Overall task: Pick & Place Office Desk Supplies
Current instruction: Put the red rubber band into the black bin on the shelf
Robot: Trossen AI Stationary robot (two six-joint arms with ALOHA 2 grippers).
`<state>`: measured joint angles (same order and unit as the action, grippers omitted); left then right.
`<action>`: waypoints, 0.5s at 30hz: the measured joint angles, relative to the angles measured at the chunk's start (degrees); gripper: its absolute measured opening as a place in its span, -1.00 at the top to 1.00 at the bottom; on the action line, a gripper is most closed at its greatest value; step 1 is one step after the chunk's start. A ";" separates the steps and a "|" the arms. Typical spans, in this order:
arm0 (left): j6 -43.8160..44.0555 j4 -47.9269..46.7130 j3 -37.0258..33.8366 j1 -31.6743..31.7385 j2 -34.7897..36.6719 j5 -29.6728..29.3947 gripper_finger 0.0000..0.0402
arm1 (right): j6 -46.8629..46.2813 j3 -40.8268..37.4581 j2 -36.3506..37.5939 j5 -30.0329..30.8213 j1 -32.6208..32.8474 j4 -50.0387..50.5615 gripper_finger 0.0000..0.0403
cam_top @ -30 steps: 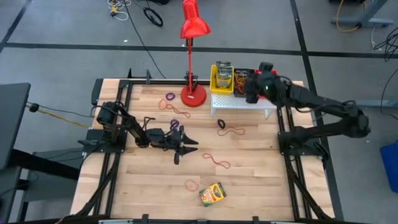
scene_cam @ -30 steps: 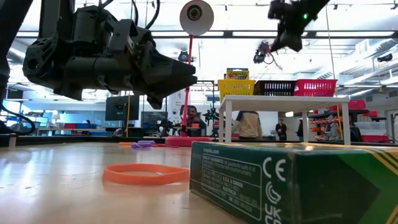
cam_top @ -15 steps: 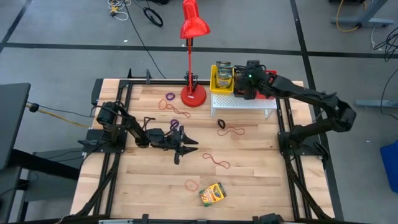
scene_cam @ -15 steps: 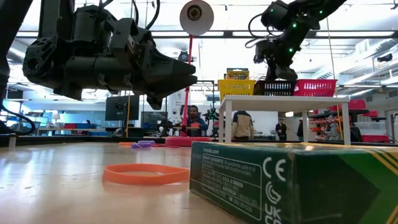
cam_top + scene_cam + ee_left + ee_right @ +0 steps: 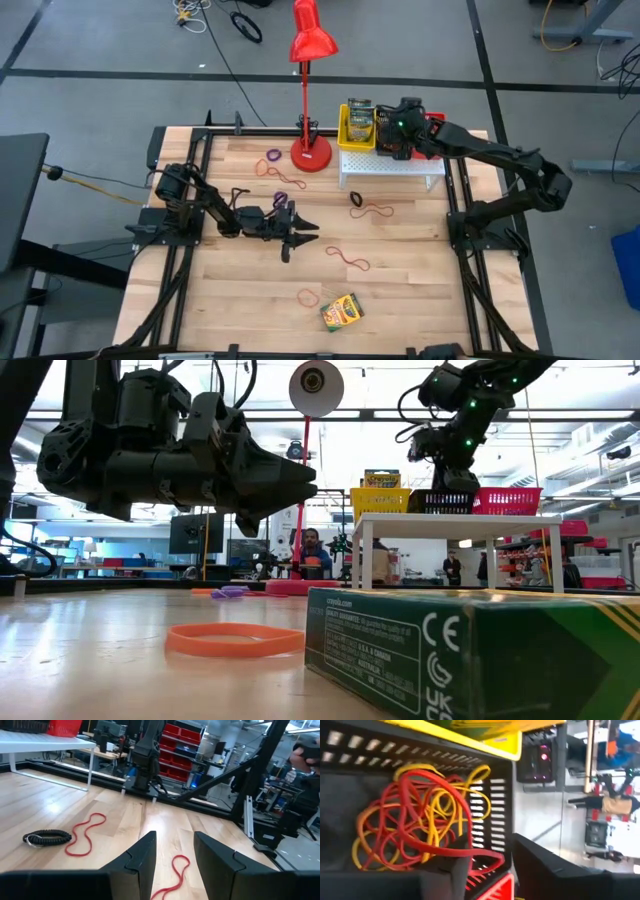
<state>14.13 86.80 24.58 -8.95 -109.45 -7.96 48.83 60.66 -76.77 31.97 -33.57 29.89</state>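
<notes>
Pale wooden planks make up the tabletop (image 5: 400,260), framed by dark rails, with grey floor and trailing cables around it and a busy workshop with shelving and red bins behind.

On the left side, the left gripper (image 5: 297,233) hovers low over the middle of the table with its fingers apart and nothing between them; it seems to be waiting, pointed toward the loose bands ahead of it. Purple rubber bands (image 5: 272,157) lie near the red desk lamp (image 5: 310,150), whose base sits at the far edge. Further right, a red rubber band (image 5: 347,258) and an orange one (image 5: 308,296) lie flat, and a crayon box (image 5: 342,311) rests near the front edge, all apparently yet to be sorted.

On the white stand (image 5: 390,167) at the far right, a yellow bin (image 5: 352,137) holds crayon boxes upright. Beside it, the right gripper (image 5: 397,131) dips into the black bin (image 5: 500,785), fingers parted above a tangle of red and yellow bands (image 5: 415,815), one red loop draped near a fingertip. I judge it is releasing a band there.
</notes>
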 joint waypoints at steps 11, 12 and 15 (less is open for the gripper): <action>0.92 -0.01 0.00 0.00 -0.02 -1.03 0.31 | -14.20 9.89 0.85 -0.08 -0.22 9.24 0.04; 0.94 0.01 0.00 0.00 -0.02 -1.04 0.31 | -17.84 11.45 0.85 -1.58 -0.58 11.39 0.04; 1.09 0.01 0.00 0.00 -0.02 -1.03 0.31 | -27.57 15.25 0.85 -6.04 -2.34 17.05 0.03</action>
<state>15.22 86.80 24.58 -8.95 -109.47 -8.99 21.27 75.91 -75.92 25.93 -35.91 46.94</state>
